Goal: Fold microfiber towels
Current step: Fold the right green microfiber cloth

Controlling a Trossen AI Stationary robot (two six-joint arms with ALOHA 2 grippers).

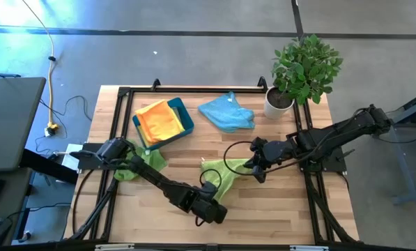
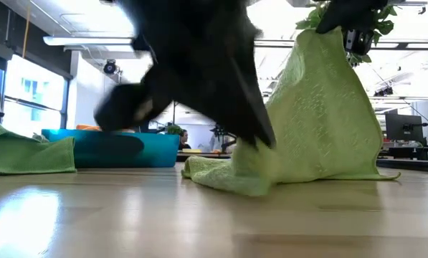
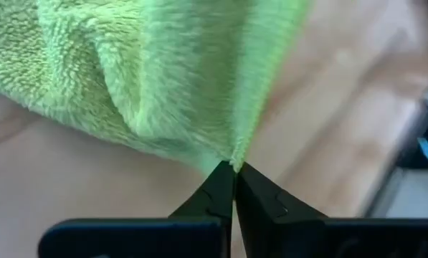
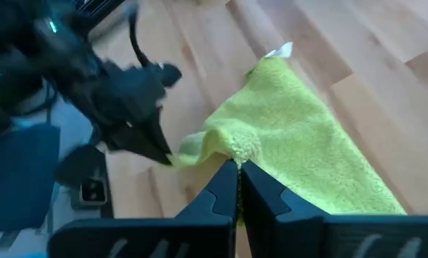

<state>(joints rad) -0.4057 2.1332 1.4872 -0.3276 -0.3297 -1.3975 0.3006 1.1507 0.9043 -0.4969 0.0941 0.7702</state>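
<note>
1. Near the table's front centre, the left gripper (image 1: 220,189) is pinching the low edge of a lime green towel (image 1: 225,172); fingers are pressed together on the cloth in the left wrist view (image 3: 233,166).
2. Right gripper (image 1: 252,166) is clamping the same towel's opposite corner, right of centre; its fingers (image 4: 228,188) are closing tight on a bunched fold.
3. Towel is hanging between both grippers: right side is lifted high, lower edge is trailing on the wooden table (image 1: 277,209), as the low view shows (image 2: 314,122).
4. A second lime green towel (image 1: 143,164) is lying crumpled at the left side, near the left arm's base.
5. A light blue towel (image 1: 227,113) is lying crumpled at the far centre of the table.
6. A teal tray (image 1: 185,117) is sitting far left, holding yellow and orange towels (image 1: 157,122); they are piling up over its left rim.
7. A potted plant (image 1: 302,70) is standing at the far right corner.
</note>
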